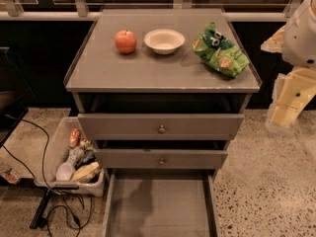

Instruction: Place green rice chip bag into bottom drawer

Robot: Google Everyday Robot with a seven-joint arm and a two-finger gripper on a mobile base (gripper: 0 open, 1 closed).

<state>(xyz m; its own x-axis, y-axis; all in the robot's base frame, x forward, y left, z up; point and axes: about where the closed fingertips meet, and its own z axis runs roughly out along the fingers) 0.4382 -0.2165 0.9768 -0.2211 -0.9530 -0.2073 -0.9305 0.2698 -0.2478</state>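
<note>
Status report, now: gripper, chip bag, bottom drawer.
Gripper at the cabinet's right side, apart from the green chip bag. Bag lying on the cabinet top, right end, beside the bowl. Bottom drawer pulled open. Nothing seen in the way.

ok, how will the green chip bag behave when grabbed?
The green rice chip bag looks crinkly and puffed, so probably light and floppy. It lies flat on the cabinet top, so unlikely to roll; may slide if pushed. The tool hangs off the cabinet's right side, apart from it.
</note>
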